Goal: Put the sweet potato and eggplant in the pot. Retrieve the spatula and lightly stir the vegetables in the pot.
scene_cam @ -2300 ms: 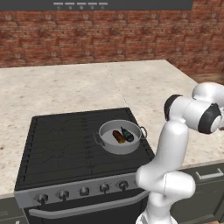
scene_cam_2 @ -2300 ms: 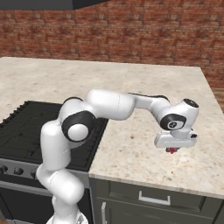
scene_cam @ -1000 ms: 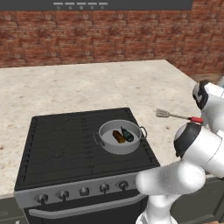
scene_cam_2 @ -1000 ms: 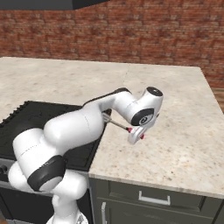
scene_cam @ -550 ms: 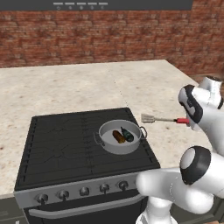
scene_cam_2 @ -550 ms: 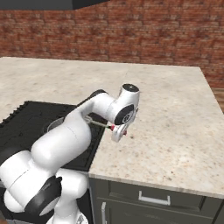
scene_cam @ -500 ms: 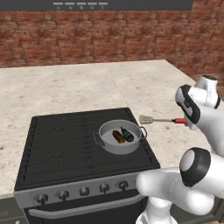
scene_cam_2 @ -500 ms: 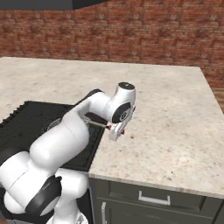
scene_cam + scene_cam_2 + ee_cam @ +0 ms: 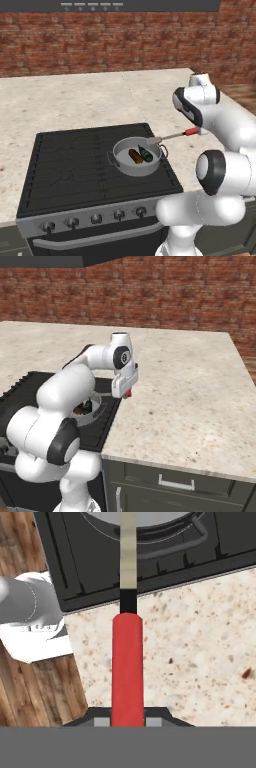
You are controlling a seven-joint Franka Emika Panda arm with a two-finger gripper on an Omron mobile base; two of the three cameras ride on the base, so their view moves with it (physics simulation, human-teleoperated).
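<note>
Now we are holding the spatula [image 9: 176, 135] tight in the tool [image 9: 195, 131], blade ahead over the pot [image 9: 137, 156] rim; plunging hard risks flicking the sweet potato [image 9: 134, 156] and eggplant [image 9: 145, 153] out.

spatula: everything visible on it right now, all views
The spatula has a short red handle, a black collar, a thin pale metal shaft and a small flat silver blade. The gripper is shut on the handle's end; in the hand view the handle runs straight out from between the fingers. It is held about level in the air, above the counter edge, with the blade over the right rim of the pot. Whether the blade touches the rim cannot be told. Slots are too small to see.
</note>
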